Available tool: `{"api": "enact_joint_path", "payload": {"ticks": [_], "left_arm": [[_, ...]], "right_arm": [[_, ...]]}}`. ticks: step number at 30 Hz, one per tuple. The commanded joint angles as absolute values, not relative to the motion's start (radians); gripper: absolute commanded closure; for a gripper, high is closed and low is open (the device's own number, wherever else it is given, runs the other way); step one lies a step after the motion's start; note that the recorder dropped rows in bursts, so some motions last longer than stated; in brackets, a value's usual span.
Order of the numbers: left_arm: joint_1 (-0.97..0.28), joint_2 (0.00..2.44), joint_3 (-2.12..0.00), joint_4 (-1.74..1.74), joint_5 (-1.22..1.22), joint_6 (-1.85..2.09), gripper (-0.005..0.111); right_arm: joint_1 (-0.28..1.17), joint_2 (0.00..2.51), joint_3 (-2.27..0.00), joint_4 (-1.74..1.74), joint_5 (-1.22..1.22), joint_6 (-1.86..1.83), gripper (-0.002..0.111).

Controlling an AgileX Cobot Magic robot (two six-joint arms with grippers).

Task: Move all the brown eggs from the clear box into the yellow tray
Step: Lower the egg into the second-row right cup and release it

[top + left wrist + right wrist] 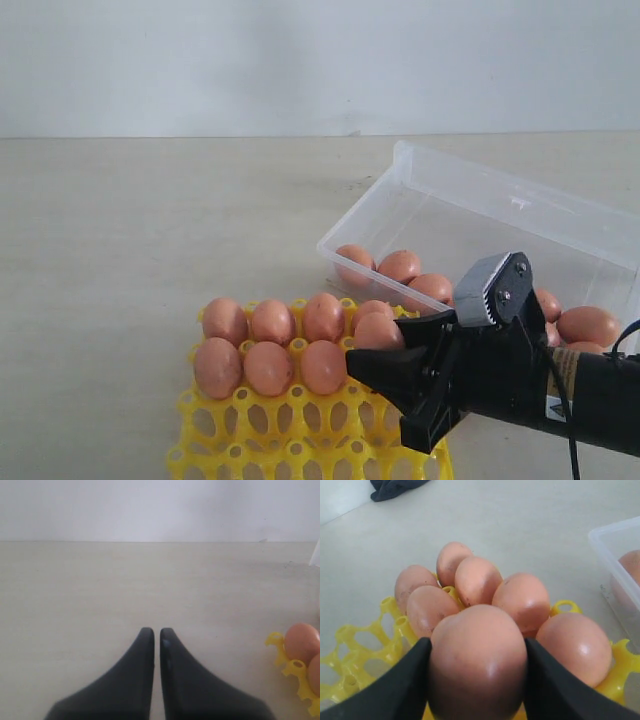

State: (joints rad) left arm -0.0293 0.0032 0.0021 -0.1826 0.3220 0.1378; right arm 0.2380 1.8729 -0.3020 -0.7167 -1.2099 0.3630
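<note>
The right end effector (395, 400) is gripping one brown egg (477, 662) between its two black fingers, jaws spread just enough to take it, and is hanging it low over the yellow tray (300, 445), just beside the seated eggs (270, 322) filling the far cups; more brown eggs (400, 266) are lying in the clear box (480, 190) on the counter (150, 220); the left end effector (156, 637) is sitting idle over bare counter, fingers pressed together, empty; to my eye this is the placing step; the next move is calling for a gentle descent into a free cup, then a slow release.
</note>
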Motion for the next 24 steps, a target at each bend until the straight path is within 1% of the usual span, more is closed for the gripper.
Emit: {"api": "enact_joint_path", "payload": {"ticks": [1, 3, 5, 10, 12, 14, 24], "left_arm": [[-0.034, 0.0, 0.0, -0.19, 0.311, 0.131, 0.103], [-0.034, 0.0, 0.0, -0.19, 0.311, 0.131, 0.103], [-0.034, 0.0, 0.0, -0.19, 0.311, 0.131, 0.103], [-0.034, 0.0, 0.0, -0.19, 0.311, 0.131, 0.103], [-0.034, 0.0, 0.0, -0.19, 0.311, 0.131, 0.103], [-0.034, 0.0, 0.0, -0.19, 0.311, 0.131, 0.103], [-0.034, 0.0, 0.0, -0.19, 0.311, 0.131, 0.103]], "right_arm": [[0.233, 1.875, -0.305, -0.724, -1.221, 0.345, 0.108], [0.233, 1.875, -0.305, -0.72, -1.221, 0.345, 0.106], [0.233, 1.875, -0.307, -0.72, -1.217, 0.329, 0.101], [0.233, 1.875, -0.325, -0.723, -1.169, 0.325, 0.08], [0.233, 1.875, -0.331, -0.727, -1.169, 0.327, 0.076], [0.233, 1.875, -0.331, -0.727, -1.169, 0.327, 0.074], [0.233, 1.875, -0.331, -0.776, -1.127, 0.33, 0.074]]}}
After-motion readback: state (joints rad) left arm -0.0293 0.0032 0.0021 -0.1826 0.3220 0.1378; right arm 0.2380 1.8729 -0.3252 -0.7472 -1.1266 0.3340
